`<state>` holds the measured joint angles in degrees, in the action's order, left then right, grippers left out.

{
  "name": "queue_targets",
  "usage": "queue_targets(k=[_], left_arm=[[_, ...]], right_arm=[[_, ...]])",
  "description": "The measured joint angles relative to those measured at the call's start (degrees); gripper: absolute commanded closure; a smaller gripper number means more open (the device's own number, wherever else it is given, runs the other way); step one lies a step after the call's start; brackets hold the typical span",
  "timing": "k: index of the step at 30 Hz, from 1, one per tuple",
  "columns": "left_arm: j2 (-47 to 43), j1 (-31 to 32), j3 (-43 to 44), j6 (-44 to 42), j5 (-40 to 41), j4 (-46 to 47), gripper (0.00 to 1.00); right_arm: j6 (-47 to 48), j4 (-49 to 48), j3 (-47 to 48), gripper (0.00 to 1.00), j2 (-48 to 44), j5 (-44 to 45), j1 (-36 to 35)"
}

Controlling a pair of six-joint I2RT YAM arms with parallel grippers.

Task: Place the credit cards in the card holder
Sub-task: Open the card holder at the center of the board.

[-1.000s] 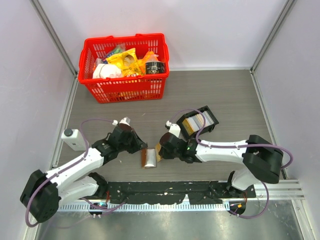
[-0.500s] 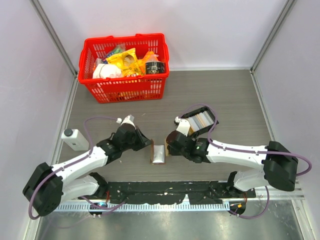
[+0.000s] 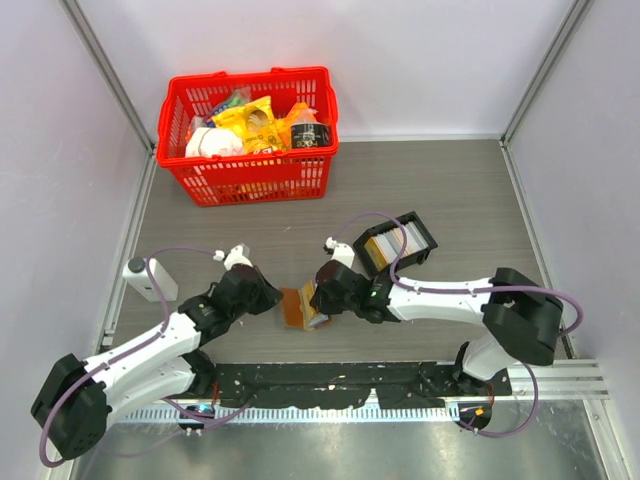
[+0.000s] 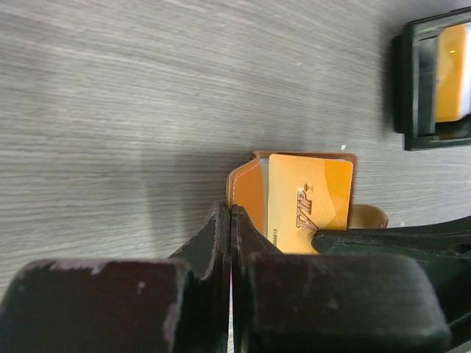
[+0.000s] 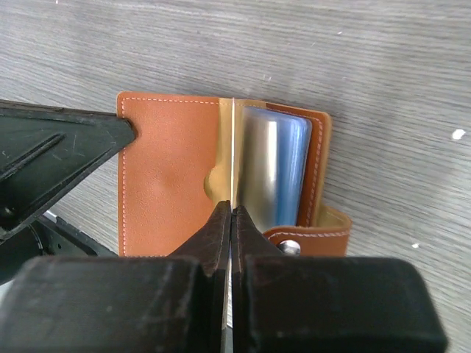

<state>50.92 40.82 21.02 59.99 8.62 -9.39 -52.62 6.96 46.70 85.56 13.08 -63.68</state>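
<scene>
Worktop [image 3: 450, 180] of grey wood grain carries everything, with a red basket [image 3: 250, 172] of groceries far beyond both tools. Nearer, just beyond the right tool [image 3: 322, 300], sits a black tray [image 3: 398, 244] with spare cards standing in it. Between the two tools lies the card holder [image 3: 296, 308], brown leather, held open. The left tool [image 3: 272, 300] is shut on the holder's left flap edge, its fingers [image 4: 221, 243] pressed together on the leather. The right tool is shut on a thin edge at the holder's fold; from the right wrist view I cannot tell whether that edge is a card or an inner leaf. An orange card [image 4: 309, 202] marked VIP stands partly in the holder, to the right of the left tool.
</scene>
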Motion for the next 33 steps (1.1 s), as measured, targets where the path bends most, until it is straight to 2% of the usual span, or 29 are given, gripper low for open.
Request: queue_targets(k=[3,8,13,21,28,32,33], left_arm=[[0.02,0.0,-0.02,-0.7,0.85,-2.6,0.98],[1.86,-0.02,-0.04,-1.68,1.07,-4.79,0.75],[2.8,-0.04,-0.55,-1.88,-0.04,-5.49,0.66],[-3.28,-0.04,-4.24,-1.27,-2.97,-4.85,0.64],[-12.72,-0.04,-9.35,0.44,-5.01,-3.72,0.77],[-13.22,-0.04,-10.1,1.07,-5.29,-3.69,0.77],[-12.83,-0.04,-10.1,1.09,-5.4,-3.61,0.81]], right_arm=[[-0.22,-2.95,0.17,0.99,2.71,-2.05,-0.02],[-0.24,-3.96,0.79,0.99,5.05,-2.97,-0.22],[-0.68,-3.93,1.55,0.99,6.49,-2.78,-0.61],[-1.73,-3.87,1.57,0.99,6.82,-2.23,-0.83],[-1.97,-3.89,1.57,0.99,6.82,-2.05,-0.9],[-1.97,-3.89,1.57,0.99,6.82,-2.08,-0.9],[-1.97,-3.89,1.57,0.99,6.82,-2.08,-0.9]])
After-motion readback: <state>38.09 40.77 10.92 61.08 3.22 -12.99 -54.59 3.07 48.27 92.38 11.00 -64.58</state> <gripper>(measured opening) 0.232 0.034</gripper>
